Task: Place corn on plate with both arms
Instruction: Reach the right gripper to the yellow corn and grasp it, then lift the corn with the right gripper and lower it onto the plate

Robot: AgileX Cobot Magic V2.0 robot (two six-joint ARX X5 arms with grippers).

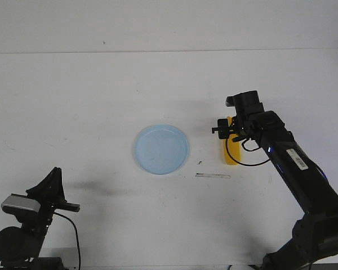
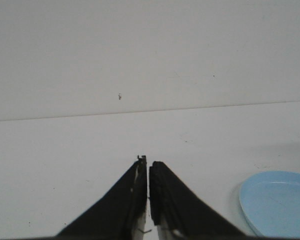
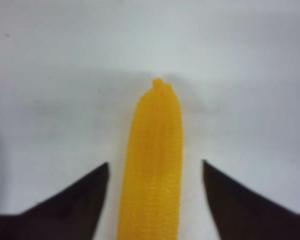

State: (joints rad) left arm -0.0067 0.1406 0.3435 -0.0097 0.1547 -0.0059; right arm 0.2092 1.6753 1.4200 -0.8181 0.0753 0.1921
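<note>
The yellow corn (image 1: 230,153) lies on the white table, right of the pale blue plate (image 1: 161,149), mostly hidden under my right arm in the front view. In the right wrist view the corn (image 3: 152,165) lies lengthwise between the two spread fingers, with a gap on each side. My right gripper (image 3: 155,167) is open and straddles the cob, right above it (image 1: 231,128). My left gripper (image 2: 148,162) is shut and empty, held well above the front left of the table (image 1: 55,171). An edge of the plate (image 2: 277,202) shows in the left wrist view.
A thin pale strip (image 1: 212,176) and a small dark speck (image 1: 199,163) lie on the table just in front of the plate and the corn. The table's far edge meets a white wall (image 1: 169,25).
</note>
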